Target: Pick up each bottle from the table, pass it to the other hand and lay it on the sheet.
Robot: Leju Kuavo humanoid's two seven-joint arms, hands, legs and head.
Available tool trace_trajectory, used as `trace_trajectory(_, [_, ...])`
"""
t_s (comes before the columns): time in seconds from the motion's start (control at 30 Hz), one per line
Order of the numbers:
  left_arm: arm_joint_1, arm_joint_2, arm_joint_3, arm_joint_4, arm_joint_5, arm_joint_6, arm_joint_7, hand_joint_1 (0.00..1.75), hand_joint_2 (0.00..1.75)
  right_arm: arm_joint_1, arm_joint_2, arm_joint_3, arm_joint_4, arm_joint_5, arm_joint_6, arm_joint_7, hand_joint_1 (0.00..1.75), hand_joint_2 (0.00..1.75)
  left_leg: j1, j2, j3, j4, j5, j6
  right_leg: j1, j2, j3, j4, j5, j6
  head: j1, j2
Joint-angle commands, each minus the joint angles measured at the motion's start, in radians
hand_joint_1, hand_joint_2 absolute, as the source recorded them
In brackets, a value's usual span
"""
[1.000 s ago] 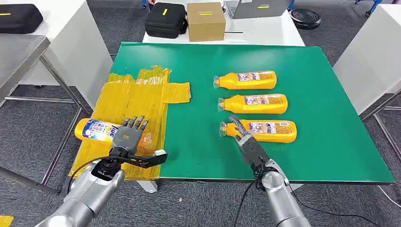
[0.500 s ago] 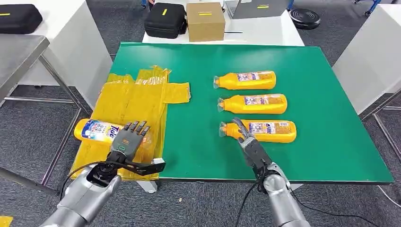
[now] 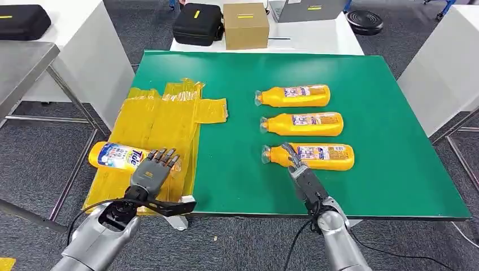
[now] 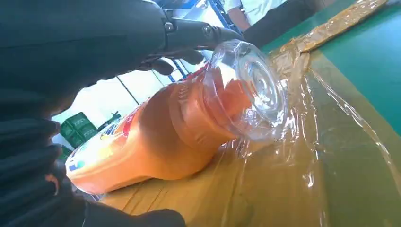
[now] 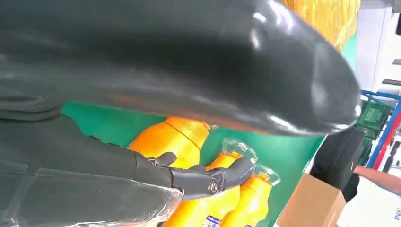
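One orange bottle point(image 3: 113, 155) lies on the yellow plastic sheet point(image 3: 164, 116) at the table's left, its clear cap pointing right. My left hand point(image 3: 151, 171) hovers over its neck with fingers spread and holds nothing. In the left wrist view this bottle point(image 4: 156, 137) rests on the sheet point(image 4: 293, 179) under my fingers point(image 4: 198, 35). Three more orange bottles lie in a row on the green table: far point(image 3: 294, 96), middle point(image 3: 305, 123) and near point(image 3: 313, 156). My right hand point(image 3: 299, 172) is open beside the near bottle's neck. In the right wrist view its fingers point(image 5: 203, 177) reach toward the near bottle point(image 5: 165, 137).
The green table point(image 3: 254, 180) ends close in front of my arms. A white table behind it carries a black case point(image 3: 197, 23), a cardboard box point(image 3: 245, 25) and a laptop point(image 3: 308, 8). White tables stand at left and right, with a grey metal table point(image 3: 22, 62) far left.
My left hand has drawn back slightly toward me above the bottle, which stays put on the sheet. My right hand has shifted slightly rightward beside the near bottle's neck.
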Motion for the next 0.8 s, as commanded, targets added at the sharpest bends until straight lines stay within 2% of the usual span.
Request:
trace_trajectory(0.03, [0.029, -0.001, 0.027, -0.094, 0.018, 0.051, 0.031, 0.00, 1.75, -0.005, 0.010, -0.016, -0.009, 0.009, 0.004, 0.022, 0.00, 0.00, 0.002, 0.002, 0.003, 0.001, -0.003, -0.002, 0.002, 0.001, 0.003, 0.000, -0.002, -0.002, 0.000, 0.000])
trace_trajectory(0.17, [0.036, -0.037, 0.062, -0.187, 0.045, 0.170, 0.045, 0.00, 1.75, 0.024, 0.007, -0.022, -0.047, 0.015, 0.000, 0.033, 0.00, 0.00, 0.003, 0.001, 0.004, 0.003, -0.005, -0.003, 0.003, 0.000, 0.004, 0.001, -0.004, -0.003, 0.001, 0.000])
trace_trajectory(0.2, [0.037, -0.040, 0.066, -0.206, 0.057, 0.175, 0.043, 0.00, 1.75, 0.028, 0.005, -0.023, -0.050, 0.016, 0.001, 0.034, 0.00, 0.00, 0.001, 0.000, -0.001, 0.001, -0.001, -0.001, 0.001, -0.001, 0.000, 0.000, -0.001, -0.001, 0.000, 0.000])
trace_trajectory(0.23, [0.039, -0.045, 0.071, -0.235, 0.073, 0.254, 0.030, 0.00, 1.75, 0.036, 0.003, -0.024, -0.056, 0.016, 0.000, 0.034, 0.00, 0.00, 0.002, -0.001, 0.000, 0.001, -0.002, -0.002, 0.002, -0.002, 0.001, 0.001, -0.003, -0.002, 0.000, 0.000])
trace_trajectory(0.3, [0.042, -0.048, 0.074, -0.270, 0.079, 0.255, 0.032, 0.00, 1.75, 0.041, 0.001, -0.024, -0.062, 0.014, 0.002, 0.035, 0.00, 0.00, 0.002, -0.002, 0.000, 0.003, -0.003, -0.002, 0.003, -0.003, 0.002, 0.001, -0.004, -0.002, 0.000, 0.000])
trace_trajectory(0.37, [0.052, -0.064, 0.076, -0.325, 0.107, 0.311, 0.010, 0.00, 1.75, 0.038, 0.007, -0.025, -0.063, 0.015, 0.004, 0.036, 0.00, 0.00, 0.004, -0.001, 0.005, 0.004, -0.007, -0.004, 0.004, -0.002, 0.006, 0.002, -0.006, -0.004, 0.000, 0.000])
trace_trajectory(0.43, [0.045, -0.071, 0.076, -0.330, 0.122, 0.357, -0.007, 0.00, 1.75, 0.033, 0.010, -0.021, -0.063, 0.017, 0.007, 0.040, 0.00, 0.00, 0.003, 0.001, 0.003, 0.003, -0.005, -0.003, 0.003, 0.000, 0.004, 0.001, -0.004, -0.003, 0.000, 0.000])
trace_trajectory(0.53, [0.038, -0.071, 0.073, -0.324, 0.124, 0.369, -0.018, 0.00, 1.75, 0.031, 0.011, -0.020, -0.068, 0.017, 0.007, 0.043, 0.00, 0.00, 0.001, 0.000, -0.003, 0.001, -0.001, -0.001, 0.001, -0.001, -0.002, 0.000, -0.001, -0.001, 0.000, 0.000])
trace_trajectory(0.67, [0.045, -0.077, 0.055, -0.299, 0.203, 0.346, -0.090, 0.00, 1.75, 0.035, 0.008, -0.021, -0.079, 0.015, 0.008, 0.044, 0.00, 0.00, 0.001, 0.000, 0.000, 0.000, -0.002, -0.002, 0.001, 0.000, 0.000, 0.000, -0.002, -0.002, 0.000, 0.000])
trace_trajectory(0.8, [0.046, -0.078, 0.052, -0.295, 0.204, 0.347, -0.091, 0.00, 1.75, 0.037, 0.008, -0.021, -0.083, 0.014, 0.009, 0.043, 0.00, 0.00, 0.001, 0.000, -0.001, 0.000, -0.001, -0.001, 0.001, -0.001, -0.001, 0.000, -0.001, -0.001, 0.000, 0.000])
